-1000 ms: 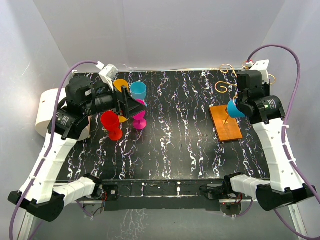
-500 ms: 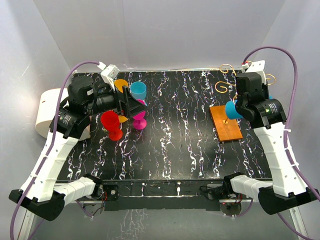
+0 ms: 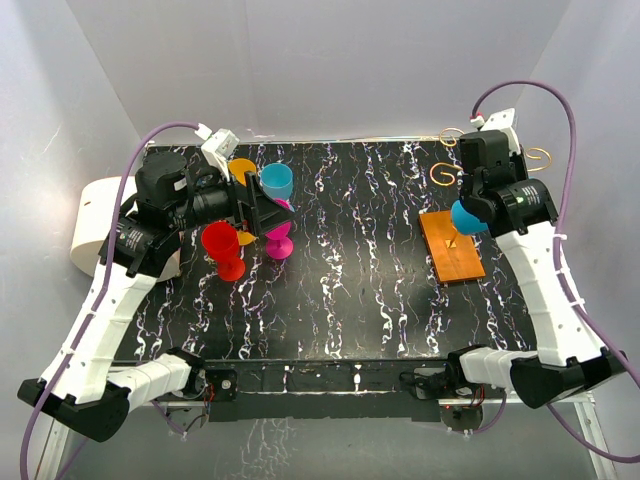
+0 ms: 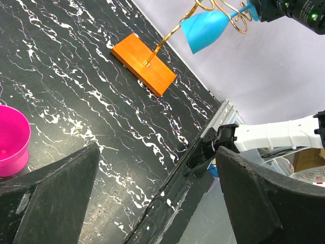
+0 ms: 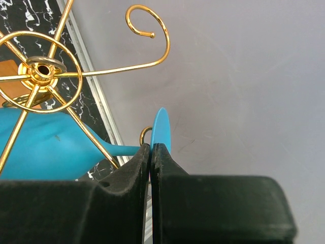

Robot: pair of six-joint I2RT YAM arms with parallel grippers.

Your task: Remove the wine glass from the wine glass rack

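The wine glass rack has an orange base plate [image 3: 452, 247] and gold curled hooks [image 3: 443, 174]. A blue wine glass [image 3: 464, 216] lies on its side among the hooks, above the plate. My right gripper [image 5: 152, 147] is shut on the glass's thin foot disc [image 5: 161, 127]. The stem crosses a gold arm, with a small hook loop [image 5: 144, 134] right beside the foot. The bowl [image 5: 40, 145] hangs under the rack's hub [image 5: 43, 68]. My left gripper [image 4: 157, 193] is open and empty, raised over the table's left side. From there the rack base [image 4: 143, 63] and glass [image 4: 204, 29] show far off.
Standing at the left are a red glass [image 3: 222, 245], a pink glass [image 3: 278, 235], a light blue glass [image 3: 277, 180] and an orange one [image 3: 242, 170], close under my left gripper [image 3: 262, 212]. A white roll [image 3: 88, 225] sits off the table's left edge. The back wall is just behind the rack.
My right wrist has moved toward the far wall and a little left, still gripping the blue glass's foot. The bowl has shifted only slightly. The left arm has not moved.
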